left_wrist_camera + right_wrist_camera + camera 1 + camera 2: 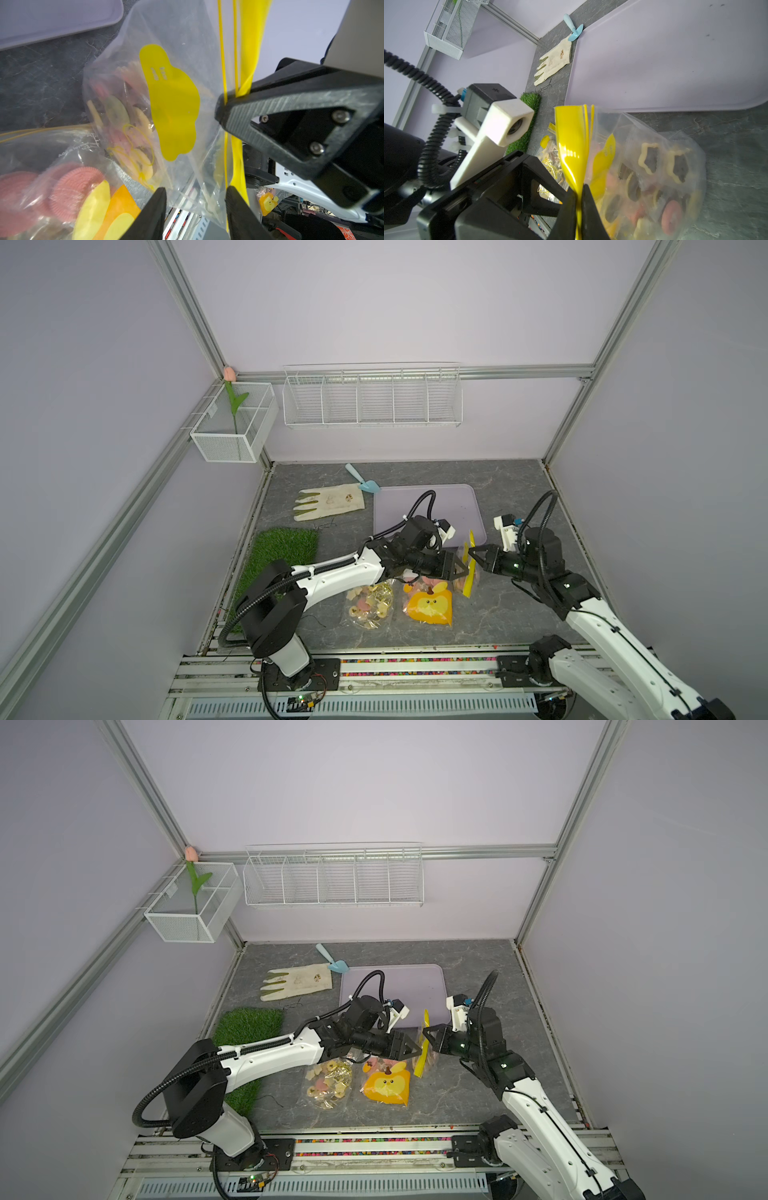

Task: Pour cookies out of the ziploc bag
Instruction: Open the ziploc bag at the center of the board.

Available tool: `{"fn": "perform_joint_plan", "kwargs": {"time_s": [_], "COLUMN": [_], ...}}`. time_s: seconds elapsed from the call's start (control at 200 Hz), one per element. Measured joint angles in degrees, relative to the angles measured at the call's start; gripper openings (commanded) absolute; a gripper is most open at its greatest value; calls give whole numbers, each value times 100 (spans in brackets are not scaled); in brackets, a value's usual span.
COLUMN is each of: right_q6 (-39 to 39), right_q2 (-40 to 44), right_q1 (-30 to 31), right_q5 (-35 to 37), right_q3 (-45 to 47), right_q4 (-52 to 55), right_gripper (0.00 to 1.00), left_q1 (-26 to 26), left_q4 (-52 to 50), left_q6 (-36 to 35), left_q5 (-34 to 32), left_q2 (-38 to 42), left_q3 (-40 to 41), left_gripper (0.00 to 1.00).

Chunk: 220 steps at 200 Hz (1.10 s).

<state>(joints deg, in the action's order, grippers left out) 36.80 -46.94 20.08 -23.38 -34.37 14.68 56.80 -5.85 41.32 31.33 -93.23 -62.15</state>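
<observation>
Now the right gripper (pixel 578 191) is pinched tight on the glossy yellow zip strip (pixel 571 135) of the clear crinkly plastic ziploc bag (pixel 693 145), while the left gripper (pixel 196 199) stands half parted, thin film between its jaws, unclamped. That slick film could slip from so narrow a pinch, or the left jaws might catch both lips and keep the mouth closed. Ridged pink, cream and dark cookies (pixel 650 158) lie heaped inside the bag, which hangs above the grey marbled counter (pixel 498 614) just beside the smooth lilac tray (pixel 428 506).
</observation>
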Motion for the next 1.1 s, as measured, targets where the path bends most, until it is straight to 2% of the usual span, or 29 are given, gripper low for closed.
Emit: {"fn": "perform_joint_plan", "kwargs": {"time_s": [0.455, 1.1], "right_q6": [-2, 0], "right_q2": [20, 81], "right_q1": [0, 2], "right_q5": [66, 151], "right_q3": [4, 44], "right_q4": [4, 44], "right_gripper": [9, 9], "left_q1": [177, 271], "left_q4": [140, 120], "left_q6": [96, 280], "left_q5": [46, 109], "left_q2": [-120, -284], "left_q3": [-140, -367], "left_gripper": [45, 24]}}
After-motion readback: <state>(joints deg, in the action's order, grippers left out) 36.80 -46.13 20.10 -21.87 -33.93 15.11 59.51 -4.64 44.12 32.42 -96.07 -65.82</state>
